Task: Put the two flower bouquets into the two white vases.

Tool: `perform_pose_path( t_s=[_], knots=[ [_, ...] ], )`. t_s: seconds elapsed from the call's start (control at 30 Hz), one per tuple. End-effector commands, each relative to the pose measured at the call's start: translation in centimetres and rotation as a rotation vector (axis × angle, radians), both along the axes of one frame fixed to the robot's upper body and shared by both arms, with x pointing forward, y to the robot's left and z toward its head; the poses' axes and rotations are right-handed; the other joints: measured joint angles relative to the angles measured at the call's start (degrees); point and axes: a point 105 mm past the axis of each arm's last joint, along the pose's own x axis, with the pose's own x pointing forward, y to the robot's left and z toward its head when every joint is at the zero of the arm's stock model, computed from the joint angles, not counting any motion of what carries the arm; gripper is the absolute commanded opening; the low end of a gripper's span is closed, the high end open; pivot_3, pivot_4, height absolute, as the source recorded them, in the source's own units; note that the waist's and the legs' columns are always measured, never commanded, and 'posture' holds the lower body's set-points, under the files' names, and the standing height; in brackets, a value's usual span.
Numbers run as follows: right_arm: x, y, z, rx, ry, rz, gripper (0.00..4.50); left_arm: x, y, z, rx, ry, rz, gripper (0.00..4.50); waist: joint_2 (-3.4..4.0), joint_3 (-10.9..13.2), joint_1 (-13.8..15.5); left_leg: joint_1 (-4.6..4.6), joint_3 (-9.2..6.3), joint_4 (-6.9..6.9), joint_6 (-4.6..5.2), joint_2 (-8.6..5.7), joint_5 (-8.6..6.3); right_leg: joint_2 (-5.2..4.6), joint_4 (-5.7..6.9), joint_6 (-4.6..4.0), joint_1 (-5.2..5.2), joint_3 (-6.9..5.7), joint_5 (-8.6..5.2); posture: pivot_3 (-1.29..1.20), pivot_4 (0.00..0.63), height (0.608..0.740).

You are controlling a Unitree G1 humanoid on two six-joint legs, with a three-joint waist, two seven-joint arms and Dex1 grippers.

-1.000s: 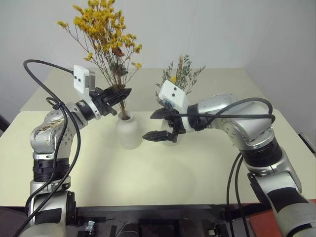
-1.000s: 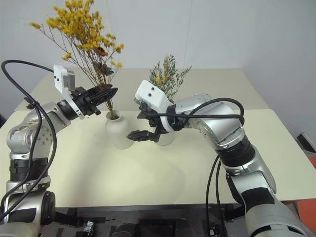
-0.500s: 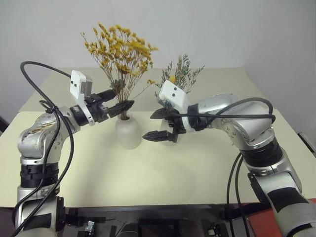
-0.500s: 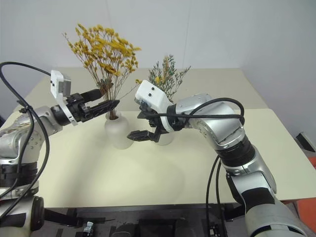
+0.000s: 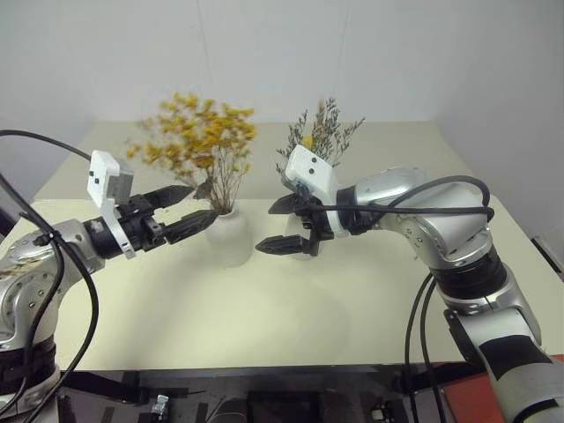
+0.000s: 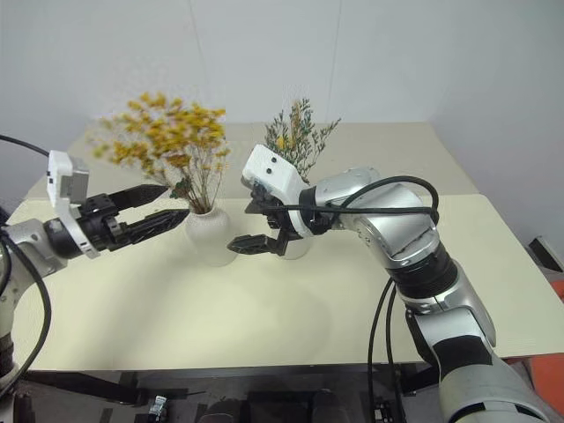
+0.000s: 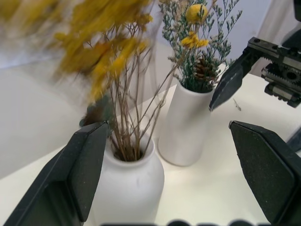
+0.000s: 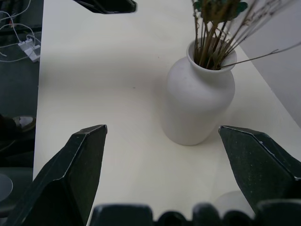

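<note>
The mustard-yellow flower bouquet (image 5: 198, 141) stands with its stems in the rounded white vase (image 5: 227, 240). Its blossoms look blurred and lean left. My left gripper (image 5: 201, 204) is open just left of that vase's neck, level, holding nothing and clear of the stems. The grey-green flower bouquet (image 5: 322, 132), with its pinecone (image 7: 203, 67), stands in the cylinder white vase (image 7: 186, 125) to the right. My right gripper (image 5: 275, 226) is open in front of the cylinder vase, between the two vases, with nothing between its fingers. The right wrist view looks at the rounded vase (image 8: 197, 103).
Both vases stand near the middle of a cream table (image 5: 291, 308), which has a second table section behind (image 5: 414, 150). A pale wall rises at the back. Black cables (image 5: 414, 335) hang from both arms.
My left gripper opened, let go of the yellow bouquet's stems and drew back to the left. The bouquet sank lower into the rounded vase. The right arm stayed still.
</note>
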Motion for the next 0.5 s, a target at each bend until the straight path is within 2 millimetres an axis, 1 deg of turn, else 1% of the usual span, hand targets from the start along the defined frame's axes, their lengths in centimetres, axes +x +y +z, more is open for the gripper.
perform_pose_path(
  t_s=[0.03,0.23,0.37,0.43,0.5],
  knots=[
    [-0.6,-0.5,1.0,0.018,-0.05,0.031,4.5,-2.1,0.1,1.2,0.026,-0.06,-0.039,4.46,0.0,0.0,0.03,0.02,0.0,-0.01,0.0,0.0,0.0,0.0,0.0,-0.01,0.01,0.0,-0.01,0.0,0.15,0.74],
    [-0.6,-2.3,1.1,0.037,-0.018,-0.023,4.5,-3.8,1.3,0.4,0.067,-0.044,-0.038,4.46,0.0,0.0,0.09,0.04,0.01,-0.04,0.0,0.01,0.0,0.0,0.0,-0.06,0.01,-0.01,-0.06,0.0,0.15,0.74],
    [-1.2,-5.0,1.2,0.062,-0.023,-0.078,4.5,-4.9,2.2,0.8,0.115,-0.094,-0.035,4.46,-0.01,0.0,0.52,0.04,0.0,-0.1,-0.01,0.04,-0.01,0.01,-0.1,-0.07,0.04,-0.06,-0.14,0.0,0.15,0.74],
    [-1.6,-6.3,1.3,0.085,-0.022,-0.093,4.5,-5.2,2.3,0.9,0.132,-0.115,-0.042,4.46,-0.01,0.0,0.74,0.02,0.01,-0.13,-0.01,0.04,-0.01,0.0,-0.21,-0.07,0.05,-0.07,-0.14,0.0,0.15,0.74],
    [-1.9,-7.5,1.3,0.114,-0.024,-0.112,4.5,-5.3,2.5,1.0,0.152,-0.171,-0.037,4.46,-0.01,0.0,1.02,0.04,0.05,-0.18,-0.01,0.05,-0.01,0.01,-0.35,-0.05,0.08,-0.07,-0.14,0.0,0.15,0.74]
  ],
)
